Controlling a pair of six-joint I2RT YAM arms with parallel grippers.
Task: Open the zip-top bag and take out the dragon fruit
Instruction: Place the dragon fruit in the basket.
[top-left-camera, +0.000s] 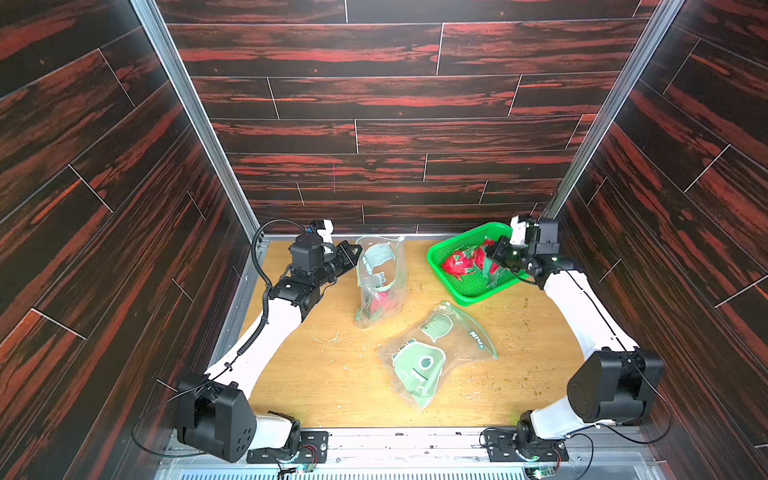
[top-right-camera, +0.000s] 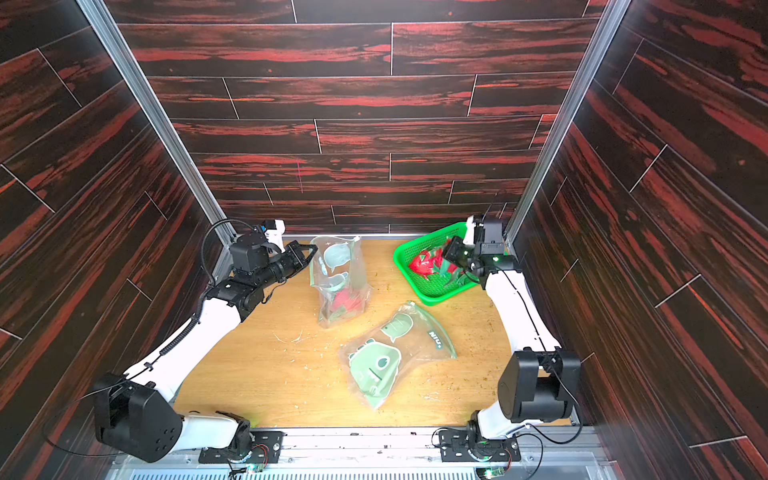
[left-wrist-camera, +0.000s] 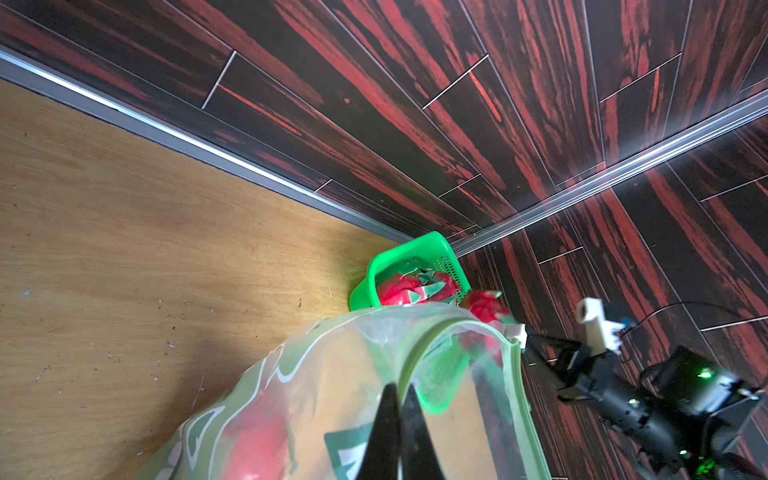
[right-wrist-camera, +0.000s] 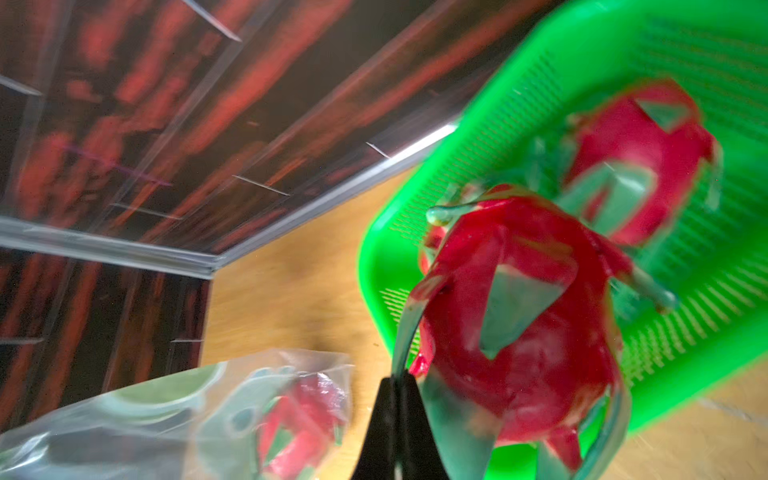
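Hands clamp tight: left hand (left-wrist-camera: 399, 390) on upright bag (top-left-camera: 380, 274) rim, right hand (right-wrist-camera: 397, 380) on dragon fruit (right-wrist-camera: 519, 316) scale above basket (right-wrist-camera: 519, 104).

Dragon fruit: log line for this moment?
left gripper: shut on upright bag rim | right gripper: shut on dragon fruit over basket | bagged fruit: one

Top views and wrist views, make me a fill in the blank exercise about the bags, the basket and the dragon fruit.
1. The left gripper is ____ on the rim of the upright zip-top bag.
2. The right gripper pinches a leafy scale of the held dragon fruit, over the ____ basket.
3. A second dragon fruit lies ____ that basket.
4. The flat zip-top bag on the table holds ____ dragon fruit.
Missing words: shut; green; inside; no.
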